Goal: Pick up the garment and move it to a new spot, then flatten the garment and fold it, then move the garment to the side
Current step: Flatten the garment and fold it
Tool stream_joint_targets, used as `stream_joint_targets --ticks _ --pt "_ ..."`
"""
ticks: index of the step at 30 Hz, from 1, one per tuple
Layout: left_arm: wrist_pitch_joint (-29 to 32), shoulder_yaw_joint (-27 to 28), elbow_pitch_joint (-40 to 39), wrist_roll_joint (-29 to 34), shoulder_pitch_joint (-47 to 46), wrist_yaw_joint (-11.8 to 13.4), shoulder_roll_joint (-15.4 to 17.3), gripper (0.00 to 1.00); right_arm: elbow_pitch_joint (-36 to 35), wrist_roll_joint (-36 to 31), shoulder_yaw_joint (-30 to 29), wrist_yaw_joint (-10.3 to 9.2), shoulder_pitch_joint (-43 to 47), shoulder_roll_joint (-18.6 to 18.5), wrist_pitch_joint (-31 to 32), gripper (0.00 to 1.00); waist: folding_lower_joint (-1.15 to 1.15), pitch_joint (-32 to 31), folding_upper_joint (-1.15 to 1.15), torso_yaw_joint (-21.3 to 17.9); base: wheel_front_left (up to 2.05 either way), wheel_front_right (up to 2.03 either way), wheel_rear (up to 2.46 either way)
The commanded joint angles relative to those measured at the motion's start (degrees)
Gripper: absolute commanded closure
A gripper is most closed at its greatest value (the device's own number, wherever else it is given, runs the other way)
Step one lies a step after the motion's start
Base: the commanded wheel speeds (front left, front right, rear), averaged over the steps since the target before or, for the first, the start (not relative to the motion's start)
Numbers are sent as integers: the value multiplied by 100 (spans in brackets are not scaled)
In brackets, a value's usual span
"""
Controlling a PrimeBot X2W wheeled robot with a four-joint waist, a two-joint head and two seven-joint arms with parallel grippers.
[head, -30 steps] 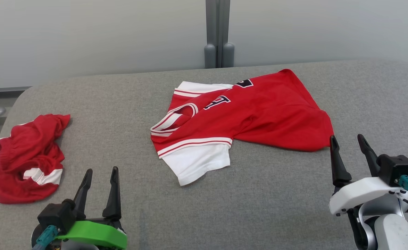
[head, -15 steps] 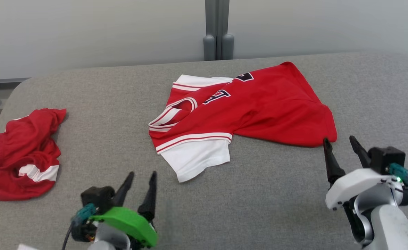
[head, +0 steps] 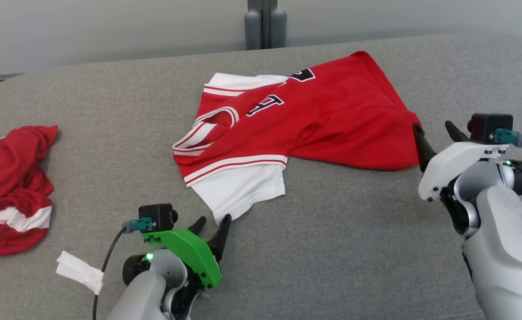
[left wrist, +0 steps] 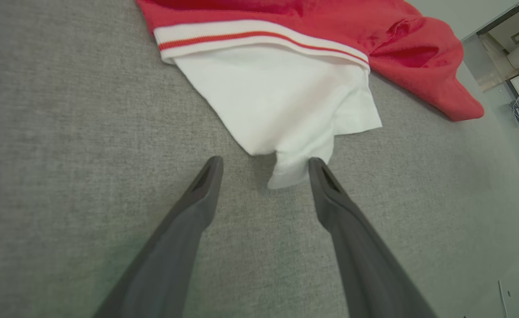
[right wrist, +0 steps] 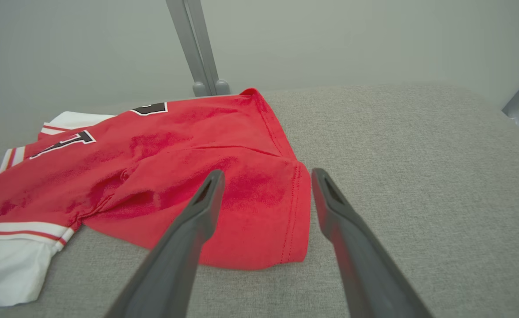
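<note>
While you look down from the head cam, count 2 garments on the grey table (head: 354, 249): 1 red jersey (head: 332, 120) w/ 2 white sleeves, spread mid-table, and 1 crumpled red garment (head: 7, 178) at far left, well apart. You've 2 grippers in view. Left gripper (left wrist: 264, 162): jaws apart, near sleeve's (left wrist: 281, 115) corner between the tips. Right gripper (right wrist: 267, 173): jaws apart, straddling the jersey's red hem corner; contact, can't tell. 1 white tape tag is stuck to the left arm's cable.
</note>
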Motion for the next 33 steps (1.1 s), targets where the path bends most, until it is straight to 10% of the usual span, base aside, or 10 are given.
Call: stream_joint_targets --ticks 1,7,8,9,10,33 --pt "21 -50 47 -115 -170 -9 12 0 145 45 37 -6 -176 -64 8 0 0 110 0 -30 0 0 0" --pt "-20 -302 70 -460 -409 -10 1 0 834 220 90 -5 -736 -194 -63 0 0 255 0 17 0 0 0" --pt "-12 -352 63 -484 -423 -10 4 17 948 269 63 -6 -803 -197 -39 0 0 282 0 29 0 0 0" --pt "-17 -425 53 -492 -452 -10 5 69 1091 324 24 -6 -888 -209 -9 0 0 312 0 46 0 0 0" --pt "-11 -466 31 -555 -470 -10 5 100 1193 380 -33 -6 -977 -217 20 0 0 346 0 63 0 0 0" --pt "-345 -1312 -935 -770 -973 -10 428 100 3621 -458 -881 -6 -2693 -663 1188 0 0 1583 0 883 0 0 0"
